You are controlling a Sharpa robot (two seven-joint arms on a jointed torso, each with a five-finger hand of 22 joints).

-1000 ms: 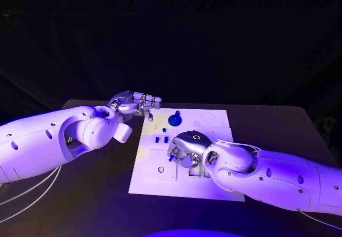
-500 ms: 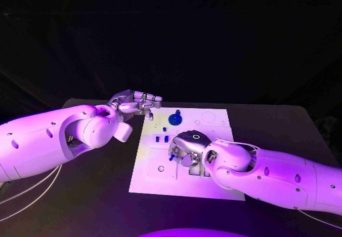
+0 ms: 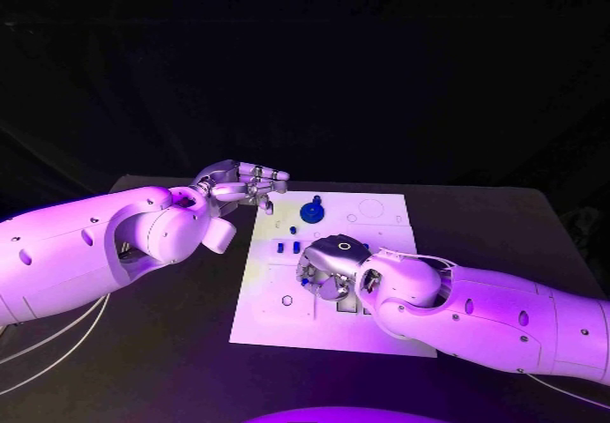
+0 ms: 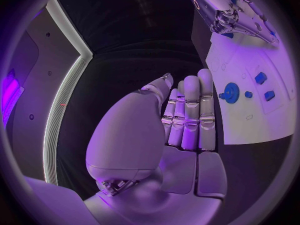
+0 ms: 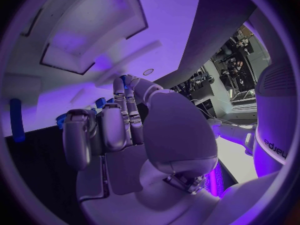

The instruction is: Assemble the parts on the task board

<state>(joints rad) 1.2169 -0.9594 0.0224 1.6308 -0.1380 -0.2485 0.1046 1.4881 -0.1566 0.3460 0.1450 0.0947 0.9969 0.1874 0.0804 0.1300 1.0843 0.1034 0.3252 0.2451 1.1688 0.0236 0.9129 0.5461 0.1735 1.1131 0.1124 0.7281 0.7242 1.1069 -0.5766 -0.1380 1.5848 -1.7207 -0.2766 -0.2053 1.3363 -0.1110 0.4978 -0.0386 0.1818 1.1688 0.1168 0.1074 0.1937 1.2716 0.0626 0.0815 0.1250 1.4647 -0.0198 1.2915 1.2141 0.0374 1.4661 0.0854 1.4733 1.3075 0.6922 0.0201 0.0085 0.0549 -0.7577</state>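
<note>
1. White rectangular task board lies flat in the middle of the black table, with small blue parts on its far half: a round blue gear-like piece near the far edge, and small blue block pieces just nearer than it.
2. Right hand is low over the board's middle, fingers curled down; a bit of blue shows at its fingertips, so it appears to be pinching or pressing a small part, though I cannot tell for sure that it has hold of it.
3. Left hand hovers off the board's far left corner, fingers together and nothing in them.
4. In my judgement the step in hand is seating that small part into a recess in the board.
5. To do it well, keep the part upright and lined up with its recess before pressing.
6. Press straight down, gently; a tilted part could jam or skid across the plate.
7. Left hand could steady the board's edge if it slides.
</note>
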